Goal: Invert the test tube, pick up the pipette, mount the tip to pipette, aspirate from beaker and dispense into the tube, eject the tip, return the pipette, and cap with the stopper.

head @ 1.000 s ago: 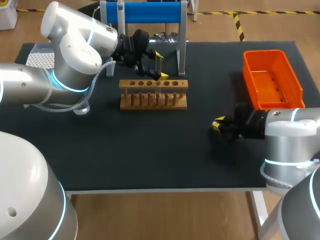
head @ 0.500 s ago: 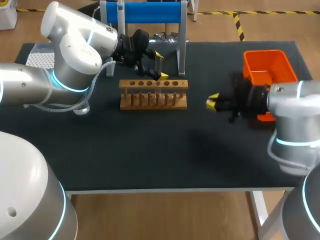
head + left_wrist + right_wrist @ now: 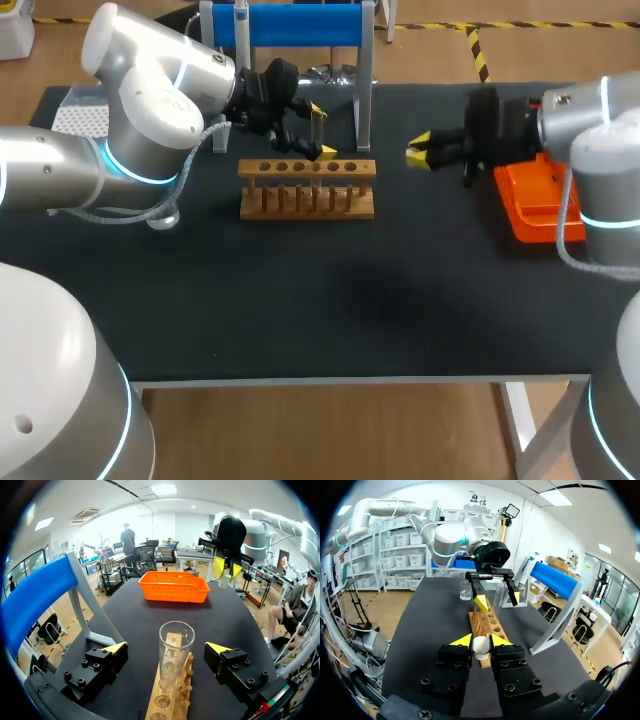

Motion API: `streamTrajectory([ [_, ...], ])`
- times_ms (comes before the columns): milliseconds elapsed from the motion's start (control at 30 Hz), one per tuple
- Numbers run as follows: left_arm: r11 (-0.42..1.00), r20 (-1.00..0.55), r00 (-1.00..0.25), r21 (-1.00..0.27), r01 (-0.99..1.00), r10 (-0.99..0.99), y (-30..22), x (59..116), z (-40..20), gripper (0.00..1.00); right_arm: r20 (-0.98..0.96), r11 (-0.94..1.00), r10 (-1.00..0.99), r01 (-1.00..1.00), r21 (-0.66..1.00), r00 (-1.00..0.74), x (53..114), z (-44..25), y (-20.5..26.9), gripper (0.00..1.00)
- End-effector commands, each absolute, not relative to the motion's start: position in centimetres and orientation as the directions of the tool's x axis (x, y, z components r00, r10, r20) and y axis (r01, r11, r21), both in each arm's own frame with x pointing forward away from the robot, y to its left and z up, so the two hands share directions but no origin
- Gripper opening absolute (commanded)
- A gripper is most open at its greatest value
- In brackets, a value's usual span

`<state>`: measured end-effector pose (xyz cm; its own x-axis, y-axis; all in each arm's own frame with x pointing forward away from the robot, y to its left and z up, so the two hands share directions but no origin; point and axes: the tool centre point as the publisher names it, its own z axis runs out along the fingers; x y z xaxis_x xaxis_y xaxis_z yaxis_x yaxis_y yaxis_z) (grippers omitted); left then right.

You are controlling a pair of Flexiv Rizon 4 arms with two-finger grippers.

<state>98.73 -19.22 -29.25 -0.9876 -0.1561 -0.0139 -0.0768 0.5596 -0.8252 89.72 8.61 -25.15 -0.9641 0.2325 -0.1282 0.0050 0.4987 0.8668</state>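
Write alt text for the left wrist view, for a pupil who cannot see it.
A clear test tube stands upright, mouth up, in a wooden rack, within the open left pincer. Ahead on the black table sits an orange basket, with the right pincer hanging beside it.

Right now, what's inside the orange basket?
Nothing shows in the bare part of the basket. The right arm covers its far end, so I cannot see what lies there.
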Motion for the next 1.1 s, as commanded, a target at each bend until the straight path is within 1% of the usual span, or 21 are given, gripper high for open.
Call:
streamTrajectory([
  [33, 0.563, -0.011, -0.988, -0.823, -0.078, -0.154, -19.2, 98.8, -29.2, 1.0, -0.057, 0.517, 0.108, 0.007, 0.856, -0.993, 91.3, -24.4, 9.6, 0.0],
  [467, 0.563, -0.011, -0.988, -0.823, -0.078, -0.154, -19.2, 98.8, -29.2, 1.0, -0.056, 0.508, 0.024, -0.036, 0.861, -0.998, 94.1, -21.5, 13.5, 0.0],
  [1100, 0.563, -0.011, -0.988, -0.823, -0.078, -0.154, -19.2, 98.8, -29.2, 1.0, -0.045, 0.535, -0.073, -0.078, 0.841, -0.996, 96.2, -20.4, 18.2, 0.0],
])
